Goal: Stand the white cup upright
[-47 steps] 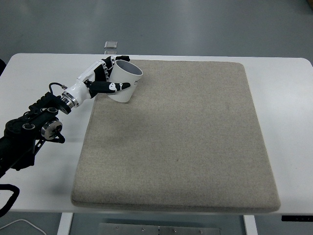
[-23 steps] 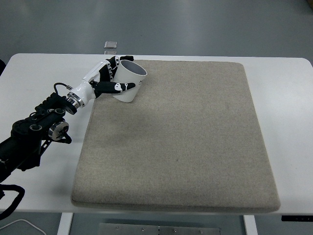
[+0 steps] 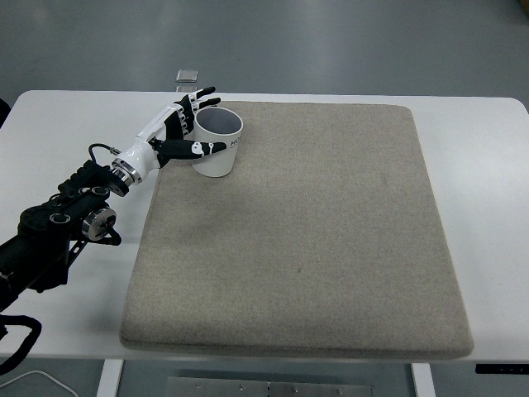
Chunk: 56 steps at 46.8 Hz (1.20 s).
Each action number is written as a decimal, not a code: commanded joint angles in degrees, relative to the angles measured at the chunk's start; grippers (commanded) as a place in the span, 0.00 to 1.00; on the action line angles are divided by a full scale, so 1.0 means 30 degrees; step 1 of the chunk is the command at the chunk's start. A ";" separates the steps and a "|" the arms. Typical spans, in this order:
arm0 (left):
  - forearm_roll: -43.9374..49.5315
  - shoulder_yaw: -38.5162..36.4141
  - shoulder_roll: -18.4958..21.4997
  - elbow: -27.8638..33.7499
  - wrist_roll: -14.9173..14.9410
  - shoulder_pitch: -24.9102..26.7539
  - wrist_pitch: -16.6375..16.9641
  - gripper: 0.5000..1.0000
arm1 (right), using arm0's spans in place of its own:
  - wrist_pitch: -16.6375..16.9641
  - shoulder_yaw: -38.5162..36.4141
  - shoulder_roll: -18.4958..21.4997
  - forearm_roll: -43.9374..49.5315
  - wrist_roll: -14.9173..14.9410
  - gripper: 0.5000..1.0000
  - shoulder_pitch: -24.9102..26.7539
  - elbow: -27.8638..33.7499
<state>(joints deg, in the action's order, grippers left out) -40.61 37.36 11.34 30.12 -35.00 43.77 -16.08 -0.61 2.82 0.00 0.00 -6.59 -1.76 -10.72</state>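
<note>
smooth glossy cup, rough felt-like mat

Little legible anywhere. Only the small dark letters "HO" on the side of the white cup, just beyond the thumb tip of the left hand.

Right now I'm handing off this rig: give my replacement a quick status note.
Left robot hand: fingers around the cup, thumb across its front, grip looks loose.
Right robot hand: out of view.
Cup: standing upright, mouth up, on the mat's far left corner.
Done: cup is upright.
Left: open the fingers and draw the hand away without tipping the cup.
</note>
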 commanded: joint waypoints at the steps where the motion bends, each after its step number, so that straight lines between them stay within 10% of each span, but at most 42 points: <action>1: 0.0002 0.0084 -0.0001 0.0010 0.0000 -0.0001 -0.0031 0.99 | -0.0001 -0.0001 0.0000 0.0001 -0.0001 0.86 0.0000 0.0000; 40: 0.5858 0.0115 0.1142 0.1710 0.0000 0.1931 -0.0676 0.99 | -0.0001 -0.0001 0.0000 -0.0028 -0.0001 0.86 0.0000 0.0000; 56: 0.9082 0.0085 -0.0351 -0.2183 0.0000 0.3308 -0.0530 0.99 | -0.0001 -0.0001 0.0000 0.0001 -0.0001 0.86 0.0000 0.0000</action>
<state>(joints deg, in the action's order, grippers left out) -14.93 37.66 11.75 26.68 -35.00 52.81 -17.73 -0.61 2.81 0.00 -0.01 -6.59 -1.77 -10.72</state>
